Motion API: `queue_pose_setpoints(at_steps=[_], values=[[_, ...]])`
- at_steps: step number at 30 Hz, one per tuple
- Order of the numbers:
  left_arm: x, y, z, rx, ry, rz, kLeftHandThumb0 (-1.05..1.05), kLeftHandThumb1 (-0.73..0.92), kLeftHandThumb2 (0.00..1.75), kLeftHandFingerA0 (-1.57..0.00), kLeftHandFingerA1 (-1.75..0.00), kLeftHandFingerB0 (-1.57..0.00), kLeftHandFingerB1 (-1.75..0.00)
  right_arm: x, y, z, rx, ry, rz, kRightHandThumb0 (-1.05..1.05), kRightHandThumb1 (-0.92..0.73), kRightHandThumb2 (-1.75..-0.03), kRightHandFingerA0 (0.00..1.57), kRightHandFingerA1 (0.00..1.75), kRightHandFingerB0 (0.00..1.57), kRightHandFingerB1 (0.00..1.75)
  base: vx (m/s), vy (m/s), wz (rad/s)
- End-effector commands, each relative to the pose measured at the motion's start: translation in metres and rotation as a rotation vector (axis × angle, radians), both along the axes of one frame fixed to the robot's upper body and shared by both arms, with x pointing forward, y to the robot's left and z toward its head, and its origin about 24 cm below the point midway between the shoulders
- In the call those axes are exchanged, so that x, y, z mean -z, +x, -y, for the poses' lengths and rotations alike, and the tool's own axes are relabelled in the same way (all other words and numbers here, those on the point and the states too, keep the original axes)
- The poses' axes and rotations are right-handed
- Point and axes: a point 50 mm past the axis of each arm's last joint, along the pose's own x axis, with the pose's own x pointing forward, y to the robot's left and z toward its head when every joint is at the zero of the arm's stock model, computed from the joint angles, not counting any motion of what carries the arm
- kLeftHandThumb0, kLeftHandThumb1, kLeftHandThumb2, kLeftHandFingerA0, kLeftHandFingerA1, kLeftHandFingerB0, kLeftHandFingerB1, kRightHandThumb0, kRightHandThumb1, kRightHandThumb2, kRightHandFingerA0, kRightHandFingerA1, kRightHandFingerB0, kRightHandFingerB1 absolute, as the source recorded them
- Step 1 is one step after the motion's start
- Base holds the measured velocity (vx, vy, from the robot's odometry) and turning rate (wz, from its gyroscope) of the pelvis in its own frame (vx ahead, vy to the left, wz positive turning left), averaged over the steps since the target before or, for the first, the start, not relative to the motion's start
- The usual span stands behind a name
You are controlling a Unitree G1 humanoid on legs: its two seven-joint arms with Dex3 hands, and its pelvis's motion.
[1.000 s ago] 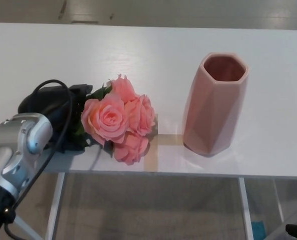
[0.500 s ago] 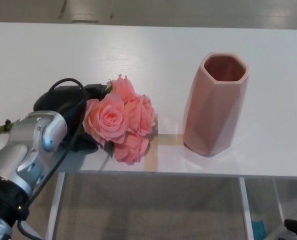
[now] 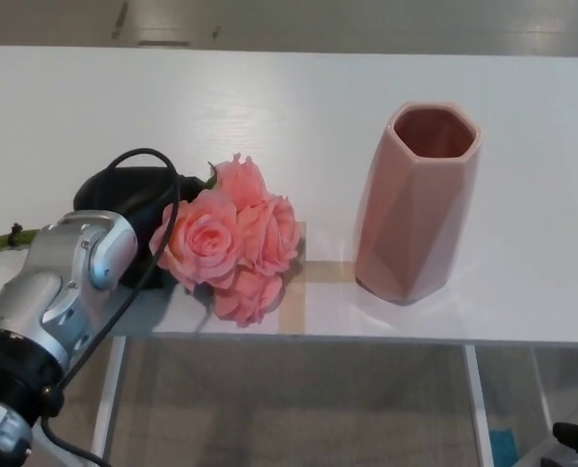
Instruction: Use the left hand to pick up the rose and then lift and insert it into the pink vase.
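Now, the change: the left hand [image 3: 138, 190] sits further right and deeper behind the rose [image 3: 229, 238] than a second ago, with the silver forearm [image 3: 60, 292] swung in after it.
Rose: a bunch of pink blooms that has tipped slightly compared with half a second ago, and the lowest flower looks a touch lower; whether it has left the white table [image 3: 270, 97] cannot be told.
Stem: the green end [image 3: 2, 240] pokes out to the left of the forearm, near the table's edge, and shows more than it did.
Fingers: partly hidden behind the blooms and the wrist, but they are closing on the stem.
Cable: a black loop [image 3: 158, 161] arches over the hand.
Vase: the pink vase [image 3: 417, 199] stands upright to the right of the rose, well apart from it, mouth open and unmoved.
Right hand: only its dark tip in view, at the bottom right corner.
Meaning: judged from this, the pickup is under way, though whether the lift has begun cannot be told; the carry across and the insertion are not yet done.
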Motion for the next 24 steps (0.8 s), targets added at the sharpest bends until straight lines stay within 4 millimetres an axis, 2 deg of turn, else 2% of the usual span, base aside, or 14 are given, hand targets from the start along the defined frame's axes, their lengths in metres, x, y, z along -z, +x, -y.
queue_pose_setpoints(at_steps=[1,2,8,9,10,11,12,13,15,17,18,19,24], values=[[0.005,-0.004,0.000,0.019,-0.058,0.024,-0.20,0.73,0.63,-0.65,-1.47,-0.85,-0.57,0.001,-0.003,0.003,0.003,0.006,-0.017,-0.19,-0.60,-0.57,0.60,0.50,0.53,0.46,0.00,0.000,0.00],[0.002,-0.004,0.000,0.025,-0.065,0.037,-0.29,0.67,0.70,-0.69,-1.38,-0.80,-0.58,0.002,-0.004,0.003,0.001,0.004,-0.025,-0.19,-0.60,-0.57,0.60,0.50,0.53,0.46,0.00,0.000,0.00],[-0.007,-0.002,0.000,0.031,-0.088,0.078,-0.28,0.67,0.68,-0.68,-1.40,-0.78,-0.55,0.003,-0.005,0.003,-0.002,0.001,-0.030,-0.19,-0.60,-0.57,0.60,0.50,0.53,0.46,0.00,0.000,0.00],[-0.018,0.001,0.000,0.031,-0.108,0.129,-0.18,0.71,0.62,-0.67,-1.47,-0.81,-0.52,0.002,-0.005,0.003,-0.005,-0.002,-0.029,-0.19,-0.60,-0.57,0.60,0.50,0.54,0.46,0.00,0.000,0.00],[-0.023,0.002,0.000,0.032,-0.116,0.150,-0.18,0.71,0.62,-0.67,-1.47,-0.81,-0.52,0.002,-0.005,0.004,-0.007,-0.003,-0.028,-0.19,-0.60,-0.57,0.60,0.50,0.54,0.46,0.00,0.000,0.00],[-0.036,0.006,0.000,0.025,-0.164,0.189,-0.27,0.66,0.71,-0.71,-1.37,-0.81,-0.59,0.002,-0.005,0.003,-0.008,-0.003,-0.029,-0.19,-0.60,-0.57,0.61,0.50,0.54,0.46,0.00,0.000,0.00],[-0.041,0.007,0.000,0.023,-0.184,0.205,-0.27,0.66,0.71,-0.71,-1.37,-0.81,-0.59,0.002,-0.004,0.003,-0.009,-0.003,-0.029,-0.19,-0.60,-0.57,0.61,0.50,0.54,0.46,0.00,0.000,0.00],[-0.047,0.008,0.001,0.020,-0.224,0.223,-0.19,0.72,0.63,-0.68,-1.47,-0.85,-0.56,0.002,-0.004,0.004,-0.012,-0.006,-0.030,-0.19,-0.60,-0.57,0.61,0.50,0.54,0.46,0.00,0.000,0.00],[-0.048,0.008,0.001,0.019,-0.230,0.225,-0.19,0.72,0.63,-0.68,-1.47,-0.85,-0.56,0.002,-0.004,0.004,-0.012,-0.006,-0.030,-0.19,-0.60,-0.57,0.61,0.50,0.54,0.46,0.00,0.000,0.00],[-0.068,0.010,0.005,0.020,-0.352,0.272,-0.19,0.73,0.63,-0.67,-1.46,-0.84,-0.53,0.002,-0.005,0.004,-0.010,-0.006,-0.033,-0.19,-0.60,-0.57,0.61,0.50,0.54,0.46,0.00,0.000,0.00],[-0.080,0.011,0.006,0.031,-0.415,0.299,-0.17,0.75,0.64,-0.69,-1.48,-0.80,-0.86,0.002,-0.005,0.004,-0.011,-0.004,-0.035,-0.20,-0.60,-0.57,0.61,0.50,0.54,0.46,0.00,0.000,0.00],[-0.088,0.011,0.006,0.037,-0.451,0.317,-0.17,0.77,0.62,-0.71,-1.47,-0.77,-0.96,0.002,-0.005,0.004,-0.012,-0.005,-0.035,-0.20,-0.60,-0.57,0.61,0.50,0.54,0.46,0.00,0.000,0.00],[-0.092,0.011,0.007,0.038,-0.470,0.324,-0.17,0.77,0.62,-0.71,-1.47,-0.77,-0.96,0.002,-0.005,0.004,-0.013,-0.007,-0.035,-0.20,-0.60,-0.57,0.61,0.50,0.54,0.46,0.00,0.000,0.00]])
